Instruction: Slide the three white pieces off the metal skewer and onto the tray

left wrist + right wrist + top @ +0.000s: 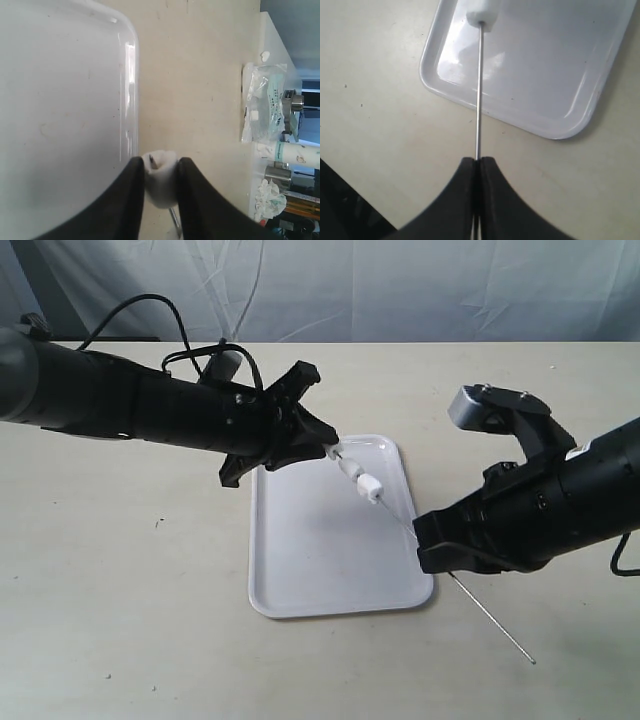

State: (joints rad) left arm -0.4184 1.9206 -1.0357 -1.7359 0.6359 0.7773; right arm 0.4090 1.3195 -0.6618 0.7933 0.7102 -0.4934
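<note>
Currently, I see the right gripper (478, 161) clamped fully onto the metal skewer (478, 90), holding it tilted above the tray (330, 575) — the rod's free lower end projects past the tray's rim, over the tabletop (120, 590). The three white pieces (351, 468) sit threaded on the upper part of the rod, over the tray's far half. The left gripper (160, 161) pinches the uppermost piece (160, 189) — both fingers press its sides. The other two pieces sit just below it, close together.
</note>
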